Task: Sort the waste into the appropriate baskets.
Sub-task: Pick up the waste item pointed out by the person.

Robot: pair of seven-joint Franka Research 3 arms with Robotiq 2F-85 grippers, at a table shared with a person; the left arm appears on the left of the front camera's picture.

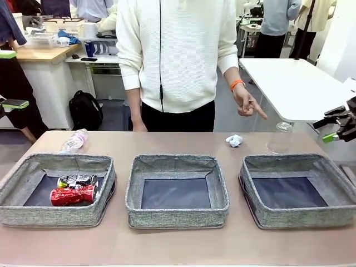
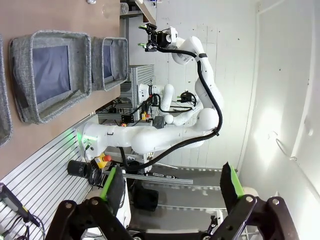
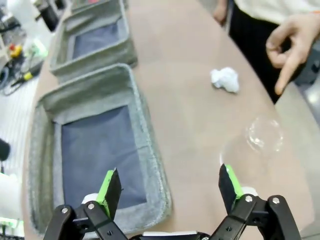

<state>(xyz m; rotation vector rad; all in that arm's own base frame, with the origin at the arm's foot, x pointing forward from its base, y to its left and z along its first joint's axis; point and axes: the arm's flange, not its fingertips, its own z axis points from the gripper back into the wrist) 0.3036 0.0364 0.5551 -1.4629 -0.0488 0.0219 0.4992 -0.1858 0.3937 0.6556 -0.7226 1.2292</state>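
Three grey woven baskets stand in a row: left (image 1: 16,183), middle (image 1: 177,211) and right (image 1: 334,178). A crushed dark printed can (image 1: 78,180) and a crushed red can (image 1: 72,195) lie in the left one. Behind it a clear plastic bottle (image 1: 74,141) lies on the table. The crumpled white paper ball (image 1: 234,140) (image 3: 225,79) and the upturned clear plastic cup (image 1: 280,138) (image 3: 256,141) sit behind the right basket (image 3: 150,150). My right gripper (image 1: 332,123) (image 3: 169,185) hovers open above that basket's outer end, near the cup. My left gripper (image 2: 171,182) is open and holds nothing.
A person in a white sweater stands at the far side, one hand (image 1: 247,105) (image 3: 290,42) pointing down towards the cup and paper ball. The middle basket (image 3: 95,40) and right basket hold nothing. The left wrist view shows three baskets (image 2: 30,75) and the right arm (image 2: 200,65) sideways.
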